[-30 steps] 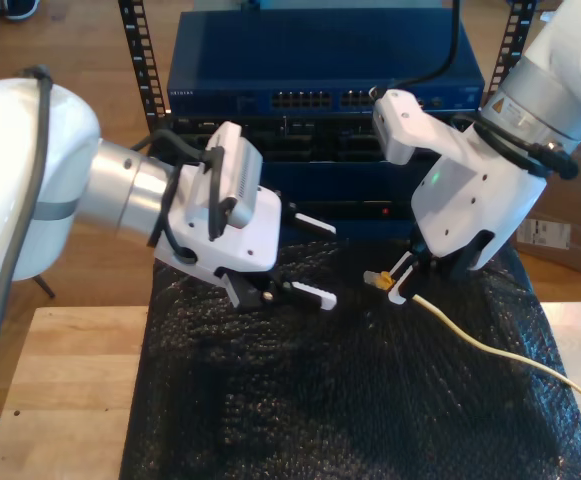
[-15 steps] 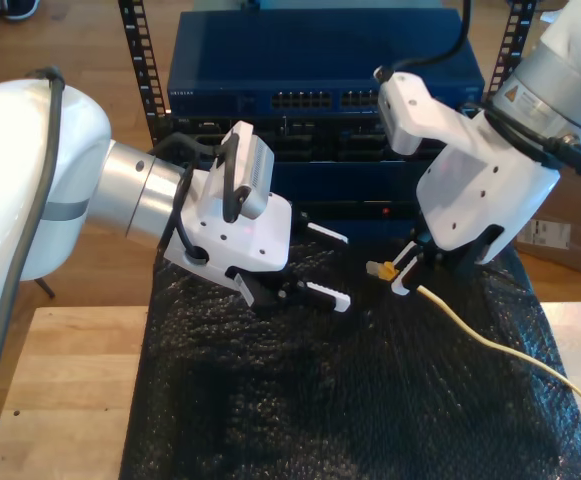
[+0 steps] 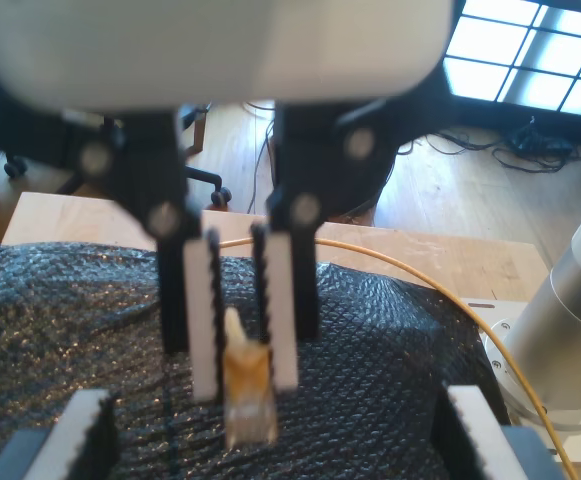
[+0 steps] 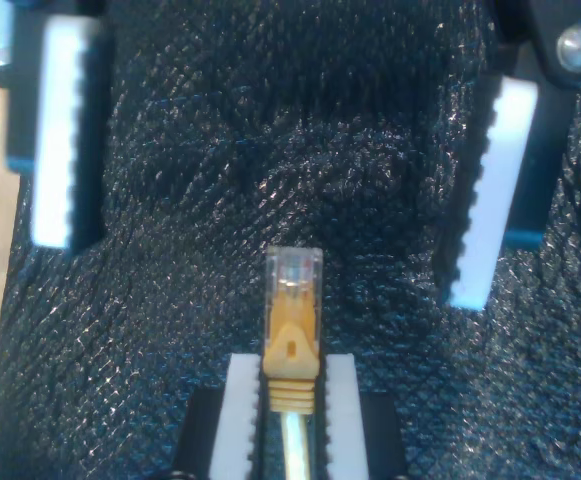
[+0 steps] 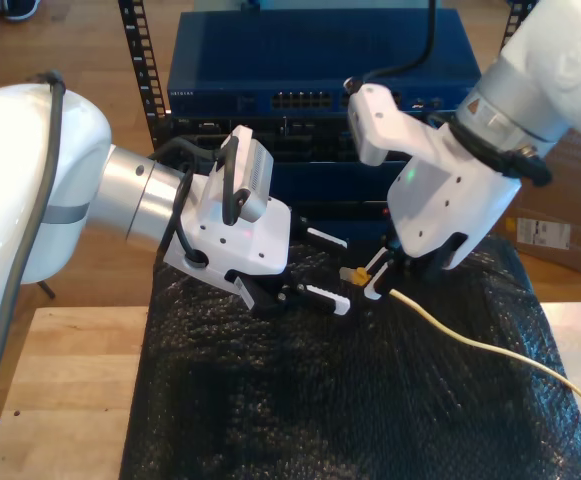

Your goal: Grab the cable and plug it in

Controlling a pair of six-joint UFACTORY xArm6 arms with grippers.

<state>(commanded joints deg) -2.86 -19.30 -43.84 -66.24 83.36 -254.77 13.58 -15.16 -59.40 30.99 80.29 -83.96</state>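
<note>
Exterior camera up front, looking down over the desk (image 5: 60,400) toward the rack, both my wrist cameras close in, sharing the black mat (image 5: 350,400).

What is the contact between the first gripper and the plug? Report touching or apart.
Apart. The second wrist view shows the plug between the open fingers of my first gripper, with bare mat on either side.

The cable (image 5: 470,345) is thin and yellow-orange. Its clear plug (image 4: 293,272), behind an orange boot, is held raised above the black mat, and the cord trails toward four o'clock in the exterior view.
</note>
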